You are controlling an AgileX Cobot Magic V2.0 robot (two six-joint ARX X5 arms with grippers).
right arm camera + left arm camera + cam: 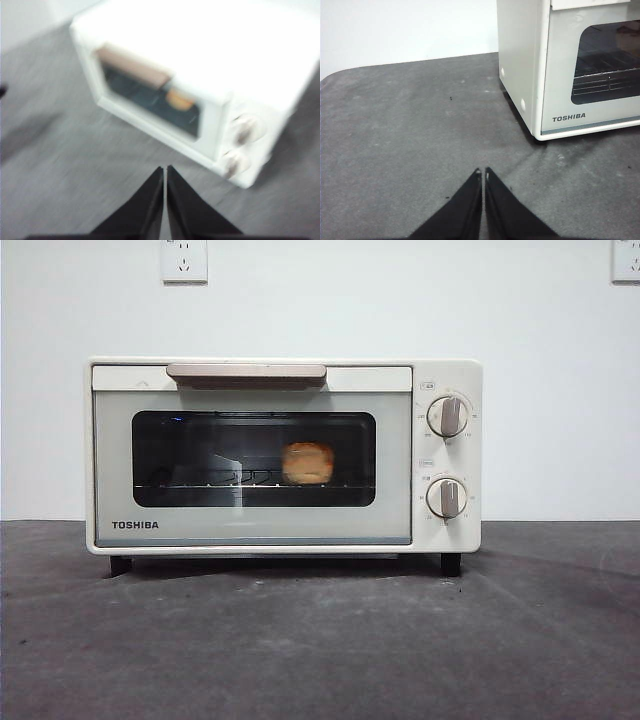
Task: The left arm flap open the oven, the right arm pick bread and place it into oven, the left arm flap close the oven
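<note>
My left gripper [483,174] hangs over the grey table [410,130] near the oven's front corner, jaws pressed together, empty. My right gripper [165,171] sits higher, likewise pinched and empty. The TOSHIBA toaster oven [440,375] door looks closed, bread [307,463] on the rack inside. I judge the task done; I'd keep both arms clear.

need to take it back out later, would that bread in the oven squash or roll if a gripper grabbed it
The bread looks lumpy and soft-crusted, so it would probably dent under a firm pinch. Its rounded shape sitting on the wire rack suggests that it might rock or roll a little if nudged. It is small beside the oven, so likely light.
</note>
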